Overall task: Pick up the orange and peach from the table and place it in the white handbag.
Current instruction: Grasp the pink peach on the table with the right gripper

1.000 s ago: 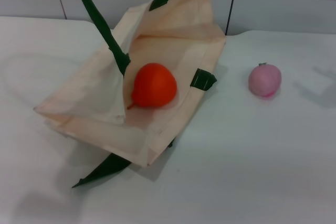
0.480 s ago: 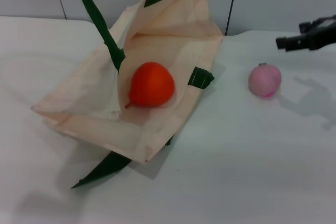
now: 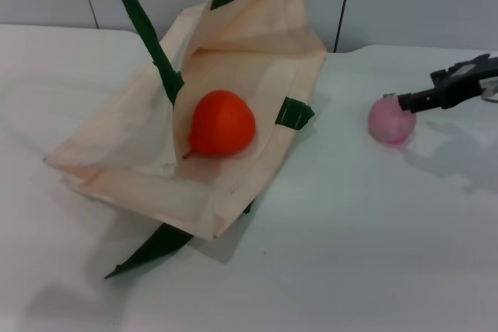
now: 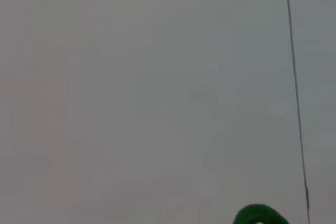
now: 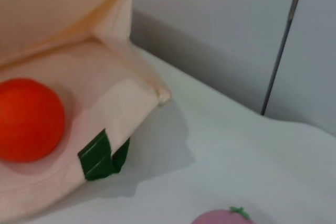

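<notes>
The head camera looks forward and down from above the white table (image 3: 373, 254), taking in the white handbag (image 3: 233, 60) toward ten o'clock and the peach (image 3: 391, 120) toward two o'clock. The right wrist camera sits low and close, facing the bag's corner (image 5: 131, 87), the orange (image 5: 29, 119) and the peach's top (image 5: 223, 217), all shared with the head view. The left wrist camera faces a plain wall (image 4: 147, 87), showing only a green handle (image 4: 258, 215) loop.
</notes>
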Controlling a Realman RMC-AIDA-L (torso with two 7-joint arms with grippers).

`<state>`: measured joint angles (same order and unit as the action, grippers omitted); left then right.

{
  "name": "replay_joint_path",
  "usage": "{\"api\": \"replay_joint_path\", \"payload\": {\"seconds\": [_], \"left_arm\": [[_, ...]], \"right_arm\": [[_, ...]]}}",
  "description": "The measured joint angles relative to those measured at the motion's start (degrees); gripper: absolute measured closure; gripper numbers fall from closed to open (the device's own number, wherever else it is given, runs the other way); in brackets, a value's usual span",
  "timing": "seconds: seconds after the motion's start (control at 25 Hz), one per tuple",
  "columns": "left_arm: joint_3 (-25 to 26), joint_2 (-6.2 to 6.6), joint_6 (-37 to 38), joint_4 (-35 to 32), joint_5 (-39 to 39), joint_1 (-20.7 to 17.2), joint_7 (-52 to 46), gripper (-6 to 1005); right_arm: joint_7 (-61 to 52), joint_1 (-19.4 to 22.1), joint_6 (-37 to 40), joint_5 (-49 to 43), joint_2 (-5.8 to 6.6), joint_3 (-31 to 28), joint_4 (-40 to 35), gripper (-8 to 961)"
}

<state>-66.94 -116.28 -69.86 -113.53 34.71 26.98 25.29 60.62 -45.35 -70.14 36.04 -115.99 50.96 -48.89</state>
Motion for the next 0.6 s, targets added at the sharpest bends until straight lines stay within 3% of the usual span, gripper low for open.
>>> {"api": "replay_joint_path", "payload": {"seconds": [0.6], "left_arm": [[-0.21, 0.00, -0.47, -1.70, 0.01, 0.38, 0.02, 879]], "right_arm": [[0.02, -3.61, 4.36, -0.58, 0.41, 0.40, 6.73, 119]]}}
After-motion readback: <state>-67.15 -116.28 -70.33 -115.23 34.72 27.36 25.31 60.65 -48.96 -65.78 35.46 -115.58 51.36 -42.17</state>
